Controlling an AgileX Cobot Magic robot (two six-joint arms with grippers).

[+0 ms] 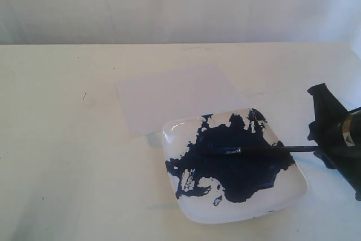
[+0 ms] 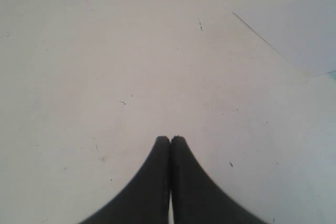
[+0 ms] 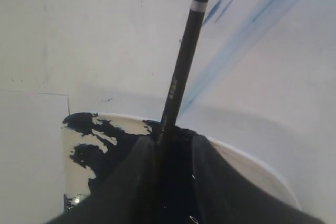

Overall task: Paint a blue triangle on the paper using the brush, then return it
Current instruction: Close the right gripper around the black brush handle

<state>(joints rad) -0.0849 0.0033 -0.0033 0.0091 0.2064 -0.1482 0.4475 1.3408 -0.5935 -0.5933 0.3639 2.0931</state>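
Observation:
The brush point(image 1: 265, 150) lies across the white plate point(image 1: 282, 204). Its tip is in the dark-blue paint pool point(image 1: 237, 179) and its black handle points right, to my right gripper point(image 1: 315, 145). In the right wrist view the handle point(image 3: 181, 72) runs out from beneath the fingers point(image 3: 176, 137). The jaws stand apart, wider than the handle, which lies below them. The paper point(image 1: 175, 97) lies flat behind the plate and looks plain; the blue triangle is not in view. My left gripper point(image 2: 170, 139) is shut on nothing over bare table.
Pale blue smears point(image 3: 247, 30) streak the white table beyond the brush. A corner of the paper point(image 2: 307, 22) shows in the left wrist view. The plate's near corner reaches towards the table's front edge. A white wall stands behind the table.

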